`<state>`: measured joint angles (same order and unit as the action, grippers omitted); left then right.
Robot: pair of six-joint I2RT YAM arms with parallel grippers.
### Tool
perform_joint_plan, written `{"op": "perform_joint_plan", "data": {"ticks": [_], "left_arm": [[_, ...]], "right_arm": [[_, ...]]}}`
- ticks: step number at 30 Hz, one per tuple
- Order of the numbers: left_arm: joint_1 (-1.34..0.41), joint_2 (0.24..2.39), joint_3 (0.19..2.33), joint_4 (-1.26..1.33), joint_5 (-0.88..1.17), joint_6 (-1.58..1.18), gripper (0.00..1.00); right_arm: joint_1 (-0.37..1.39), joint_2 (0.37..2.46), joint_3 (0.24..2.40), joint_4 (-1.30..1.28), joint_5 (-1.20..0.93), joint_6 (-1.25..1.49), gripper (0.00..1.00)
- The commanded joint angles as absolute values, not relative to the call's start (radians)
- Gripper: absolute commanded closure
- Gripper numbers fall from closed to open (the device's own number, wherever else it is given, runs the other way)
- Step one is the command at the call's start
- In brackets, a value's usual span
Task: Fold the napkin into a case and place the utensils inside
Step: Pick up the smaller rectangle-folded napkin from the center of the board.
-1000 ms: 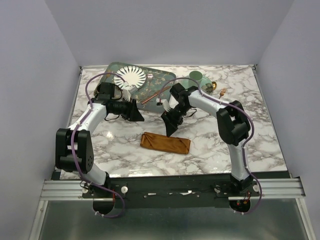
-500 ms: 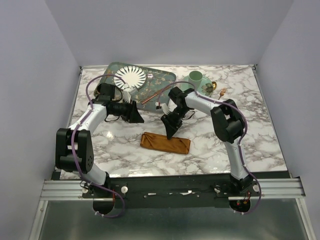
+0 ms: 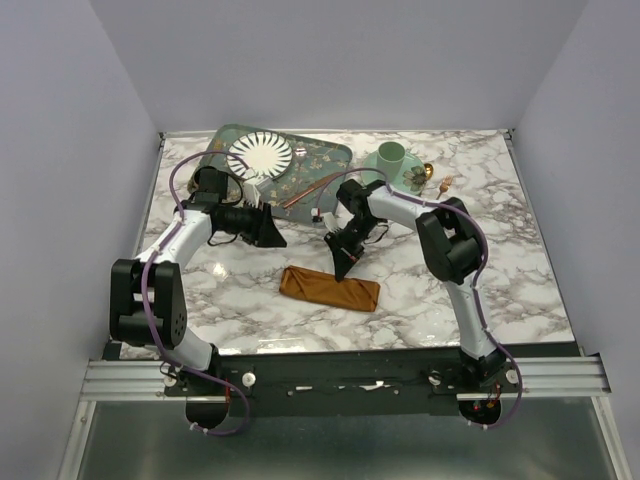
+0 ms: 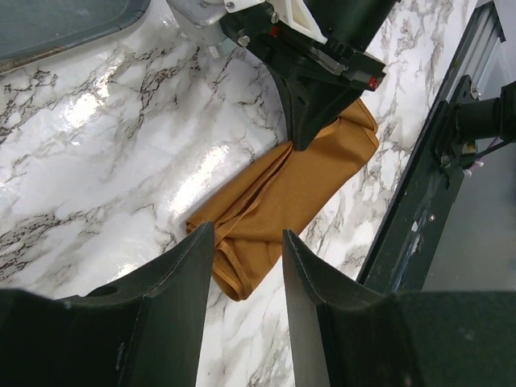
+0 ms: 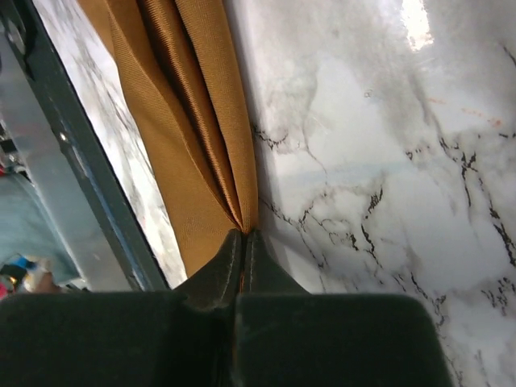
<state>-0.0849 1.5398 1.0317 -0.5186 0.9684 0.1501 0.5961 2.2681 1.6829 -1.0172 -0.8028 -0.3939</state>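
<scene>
The napkin [image 3: 330, 288], a rust-orange cloth folded into a long narrow case, lies on the marble near the front edge. My right gripper [image 3: 344, 270] points down at its far long edge. In the right wrist view that gripper [image 5: 243, 234] is shut on a pleat of the napkin [image 5: 173, 121]. My left gripper [image 3: 274, 235] hovers open to the left, above the marble. In its wrist view the left gripper [image 4: 247, 234] frames the napkin's [image 4: 298, 181] left end below. A copper utensil [image 3: 308, 188] rests on the tray; a fork [image 3: 446, 183] lies at the back right.
A patterned green tray [image 3: 325, 156] at the back holds a white striped plate [image 3: 260, 154]. A green cup [image 3: 391, 153] on a saucer stands to its right. The metal rail [image 3: 340, 375] runs along the table's near edge.
My right gripper has come down and slightly toward the front onto the napkin's far edge and shut on the cloth. The left arm has barely moved.
</scene>
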Motion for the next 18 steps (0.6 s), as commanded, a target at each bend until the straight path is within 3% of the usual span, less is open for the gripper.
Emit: {"op": "perform_joint_plan", "data": {"ticks": [1,6,10,13,18], "left_arm": [[-0.064,1.512,1.019,-0.511,0.956,0.157,0.51],[-0.032,1.513,1.020,-0.479,0.956,0.115,0.48],[-0.017,1.500,1.035,-0.462,0.925,0.104,0.38],[-0.011,1.483,1.063,-0.459,0.870,0.126,0.01],[-0.008,1.453,1.103,-0.427,0.778,0.138,0.01]], "right_arm": [[0.603,2.231,1.694,-1.031,-0.810,-0.399,0.99],[0.601,2.140,1.690,-1.006,-0.712,-0.422,0.99],[0.601,2.037,1.681,-0.950,-0.591,-0.462,0.99],[0.603,1.996,1.672,-0.901,-0.505,-0.500,0.99],[0.607,1.924,1.632,-0.772,-0.349,-0.560,0.99]]}}
